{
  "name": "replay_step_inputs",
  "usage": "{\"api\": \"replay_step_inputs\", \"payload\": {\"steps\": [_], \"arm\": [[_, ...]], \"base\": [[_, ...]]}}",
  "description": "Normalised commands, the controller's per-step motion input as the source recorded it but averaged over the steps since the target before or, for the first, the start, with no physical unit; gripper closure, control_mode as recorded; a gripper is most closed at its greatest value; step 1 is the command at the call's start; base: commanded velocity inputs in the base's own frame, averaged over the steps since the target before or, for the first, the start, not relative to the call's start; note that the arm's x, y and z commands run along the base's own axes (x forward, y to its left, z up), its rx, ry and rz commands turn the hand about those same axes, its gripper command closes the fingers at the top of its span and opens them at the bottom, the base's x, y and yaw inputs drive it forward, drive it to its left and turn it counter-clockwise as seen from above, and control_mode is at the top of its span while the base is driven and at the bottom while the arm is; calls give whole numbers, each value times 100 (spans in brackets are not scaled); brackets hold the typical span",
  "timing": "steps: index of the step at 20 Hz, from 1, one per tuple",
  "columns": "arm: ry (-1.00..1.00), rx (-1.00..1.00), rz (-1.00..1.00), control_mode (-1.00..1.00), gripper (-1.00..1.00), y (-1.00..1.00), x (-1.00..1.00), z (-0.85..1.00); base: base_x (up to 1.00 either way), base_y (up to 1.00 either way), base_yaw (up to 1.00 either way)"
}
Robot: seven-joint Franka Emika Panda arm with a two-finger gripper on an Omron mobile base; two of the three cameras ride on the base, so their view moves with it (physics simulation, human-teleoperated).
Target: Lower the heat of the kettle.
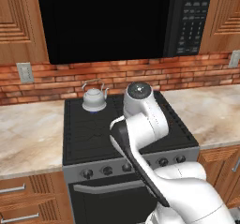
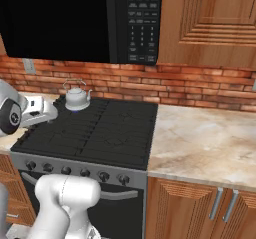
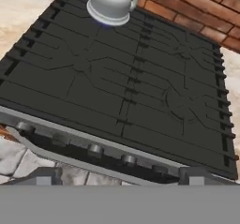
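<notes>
A brick-backed kitchen holds a black gas stove [image 1: 93, 134] beneath a microwave [image 1: 122, 17]. The kettle [image 1: 94, 98] sits on the rear-left burner, blue flame beneath. The gripper [image 3: 119, 177] hovers wide open above the front knobs [image 3: 95, 149], presumably lining up on one.

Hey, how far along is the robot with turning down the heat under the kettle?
Early on. The kettle sits on the stove's rear-left burner, with a bluish glow at its base in the hand view. The gripper hovers above the stove's front edge, looking down at the row of knobs, fingertips wide apart and touching none. Left to do: reach the knob for that burner, grip it and turn it down.
</notes>
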Motion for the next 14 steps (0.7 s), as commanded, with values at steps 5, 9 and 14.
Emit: {"api": "replay_step_inputs", "payload": {"steps": [5,9,14], "arm": [[0,-22,18,-100,-100,44,-14,-49],[1,-17,23,-100,-100,10,0,-61],[0,-10,30,-100,-100,22,-1,-54]], "base": [[0,0,0],[0,0,0],[0,0,0]]}}
